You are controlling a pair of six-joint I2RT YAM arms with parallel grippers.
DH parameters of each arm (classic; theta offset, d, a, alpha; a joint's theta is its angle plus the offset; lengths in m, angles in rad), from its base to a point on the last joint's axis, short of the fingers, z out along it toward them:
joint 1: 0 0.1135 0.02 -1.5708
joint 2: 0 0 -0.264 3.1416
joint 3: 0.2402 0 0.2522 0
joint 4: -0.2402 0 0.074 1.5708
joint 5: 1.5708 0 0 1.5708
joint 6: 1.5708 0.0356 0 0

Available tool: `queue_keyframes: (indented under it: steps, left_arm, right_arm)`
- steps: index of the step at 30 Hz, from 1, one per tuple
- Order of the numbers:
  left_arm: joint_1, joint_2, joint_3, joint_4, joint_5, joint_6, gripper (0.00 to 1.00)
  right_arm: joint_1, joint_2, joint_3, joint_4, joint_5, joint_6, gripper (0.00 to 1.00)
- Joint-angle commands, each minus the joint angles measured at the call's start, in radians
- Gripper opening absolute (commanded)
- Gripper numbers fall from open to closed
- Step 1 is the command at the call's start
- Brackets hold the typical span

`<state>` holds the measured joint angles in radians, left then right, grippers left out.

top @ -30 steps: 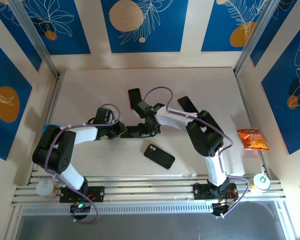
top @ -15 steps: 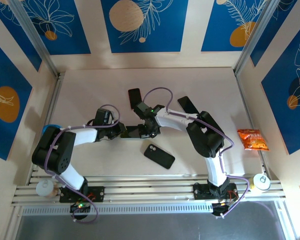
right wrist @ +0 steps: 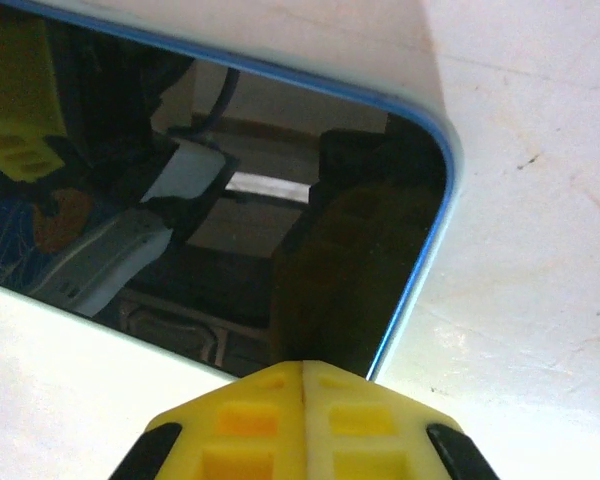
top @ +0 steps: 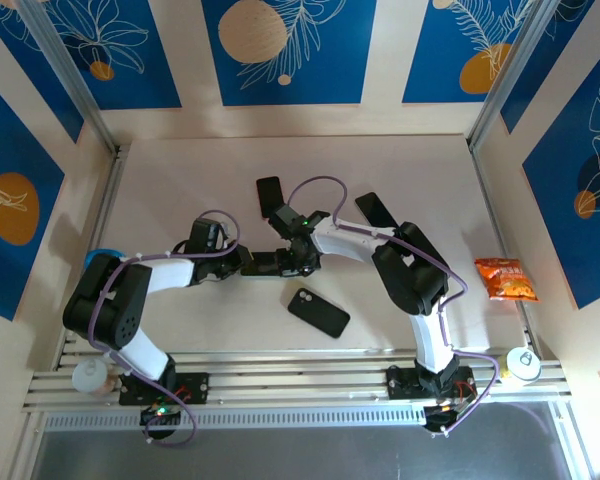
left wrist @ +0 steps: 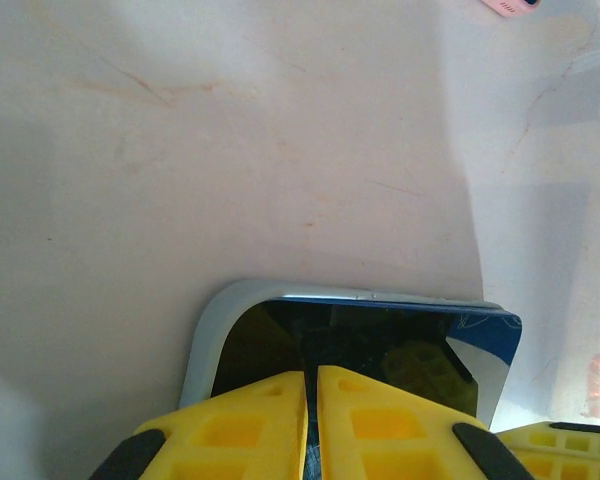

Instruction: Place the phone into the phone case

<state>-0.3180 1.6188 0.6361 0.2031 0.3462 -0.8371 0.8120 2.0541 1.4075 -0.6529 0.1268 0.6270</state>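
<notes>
dark phone [left wrist: 360,345] within blue-rimmed phone case [left wrist: 208,335], flat on table [left wrist: 230,150]

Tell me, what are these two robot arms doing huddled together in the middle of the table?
Both arms are working on one phone, which lies screen up inside a light blue case on the table. The left gripper and the right gripper are both shut, their yellow tips over opposite ends of the screen, apparently pressing the phone down into the case. A second dark phone or case lies nearby, untouched.
</notes>
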Motion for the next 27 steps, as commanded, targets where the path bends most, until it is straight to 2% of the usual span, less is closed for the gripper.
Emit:
queue_keyframes:
  steps: [1, 4, 8, 12, 17, 21, 27]
  left_arm:
    - [0.003, 0.075, -0.039, -0.030, -0.115, 0.023, 0.15]
    - [0.003, 0.078, -0.035, -0.030, -0.112, 0.024, 0.15]
    - [0.002, 0.057, -0.026, -0.043, -0.105, 0.030, 0.15]
    - [0.000, 0.009, -0.009, -0.078, -0.100, 0.051, 0.15]
    - [-0.003, -0.067, 0.017, -0.137, -0.105, 0.078, 0.15]
    - [-0.003, -0.136, 0.031, -0.177, -0.117, 0.093, 0.16]
    - [-0.009, -0.190, 0.031, -0.196, -0.105, 0.083, 0.16]
  right_arm:
    - [0.098, 0.362, -0.222, -0.011, -0.217, 0.020, 0.00]
    - [0.096, 0.332, -0.224, -0.018, -0.201, 0.018, 0.00]
    - [0.058, 0.203, -0.181, -0.076, -0.175, 0.004, 0.00]
    - [-0.002, 0.036, -0.077, -0.151, -0.134, -0.014, 0.00]
    - [-0.077, -0.085, 0.093, -0.196, -0.129, -0.037, 0.00]
    - [-0.120, -0.073, 0.213, -0.230, -0.135, -0.068, 0.00]
    - [-0.143, 0.013, 0.298, -0.243, -0.126, -0.104, 0.00]
